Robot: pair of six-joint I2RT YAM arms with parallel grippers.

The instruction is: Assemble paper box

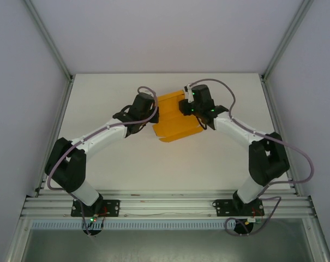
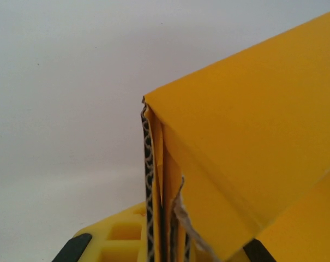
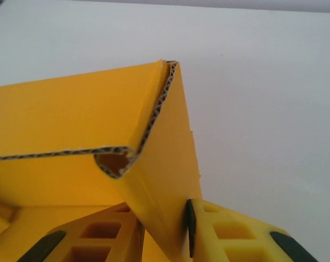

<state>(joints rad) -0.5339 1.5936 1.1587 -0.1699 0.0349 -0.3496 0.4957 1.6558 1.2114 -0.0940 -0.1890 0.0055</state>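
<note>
Flanking paper box (image 1: 173, 126), left tool (image 1: 155, 117) pinches one wall and right tool (image 1: 183, 107) closes on another.

A plain white matte tabletop (image 1: 154, 164) sits inside a booth of smooth pale grey wall panels (image 1: 23, 82) on the left, right and far sides. Slim silver aluminium frame posts (image 1: 49, 41) mark the far corners. A slotted silver aluminium rail (image 1: 165, 204) runs along the near edge. The light is soft and even.

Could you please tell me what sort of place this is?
Most likely a lab robot test cell: a white table walled by plain panels on aluminium posts, two arms bolted to a rail at its near edge, and an orange paper box between them.
</note>
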